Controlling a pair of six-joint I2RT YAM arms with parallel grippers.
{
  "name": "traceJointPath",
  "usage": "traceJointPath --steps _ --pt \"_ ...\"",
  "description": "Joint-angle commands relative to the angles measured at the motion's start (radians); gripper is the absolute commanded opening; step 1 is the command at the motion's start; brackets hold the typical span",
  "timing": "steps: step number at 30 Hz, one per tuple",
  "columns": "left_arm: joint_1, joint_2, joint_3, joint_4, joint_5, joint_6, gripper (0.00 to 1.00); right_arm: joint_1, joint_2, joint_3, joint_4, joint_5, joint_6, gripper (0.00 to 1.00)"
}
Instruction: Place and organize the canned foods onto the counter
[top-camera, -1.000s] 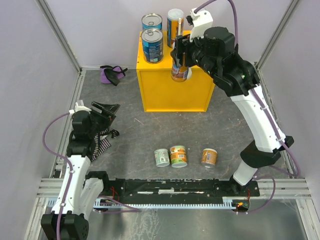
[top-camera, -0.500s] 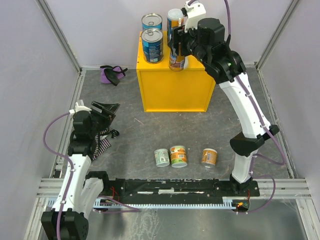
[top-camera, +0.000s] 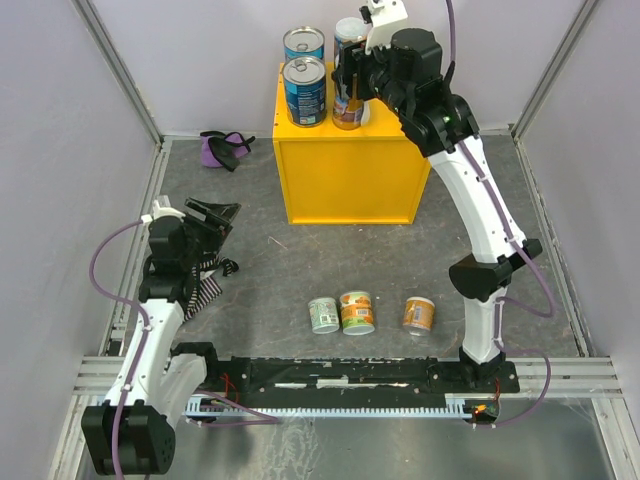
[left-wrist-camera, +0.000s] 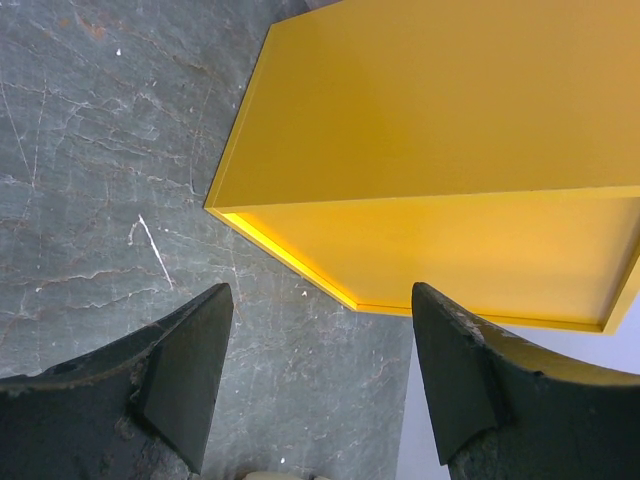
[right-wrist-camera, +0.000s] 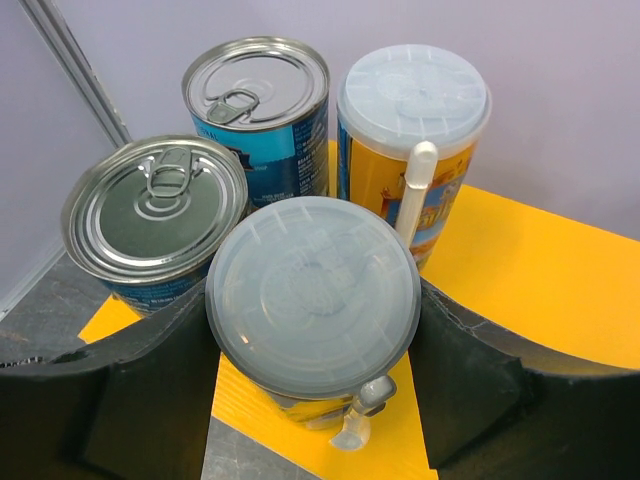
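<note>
**Spotter:** Left side first. Anything risky?

**Me:** No. My left gripper (left-wrist-camera: 315, 380) hangs wide open and empty, low over the grey floor, facing the big yellow cube-shaped counter (left-wrist-camera: 420, 120).

**Spotter:** And on top?

**Me:** Two blue-labelled, silver-topped cans (right-wrist-camera: 155, 205) stand at the left. Just beside them is the tall orange can with the clear lid and white spoon (right-wrist-camera: 312, 295), clamped in my right gripper (top-camera: 350, 92). It's near the counter's front edge, and I can't tell if its base is down.

**Spotter:** What could go wrong?

**Me:** A crooked release could tip it off that edge or shove the blue-labelled cans. Behind it, my finger could clip the second tall orange can (right-wrist-camera: 413, 100). Three short cans (top-camera: 357, 312) wait on the floor.
</note>
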Motion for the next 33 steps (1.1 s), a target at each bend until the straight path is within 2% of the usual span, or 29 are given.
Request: traceJointPath --steps 1,16,29,33 --pt "0.002 0.016 0.006 0.067 0.005 0.046 0.78 -0.007 -0.003 0.081 0.194 -0.027 0.012 0.01" --pt "0.002 0.065 0.03 0.072 0.002 0.066 0.78 -0.035 0.043 0.073 0.207 0.004 -0.095 0.01" --pt "0.002 0.063 0.028 0.07 -0.005 0.064 0.78 -0.05 0.073 0.082 0.194 -0.041 -0.087 0.01" --pt "0.002 0.056 0.026 0.064 -0.008 0.064 0.78 -0.051 0.082 0.081 0.194 -0.033 -0.087 0.06"
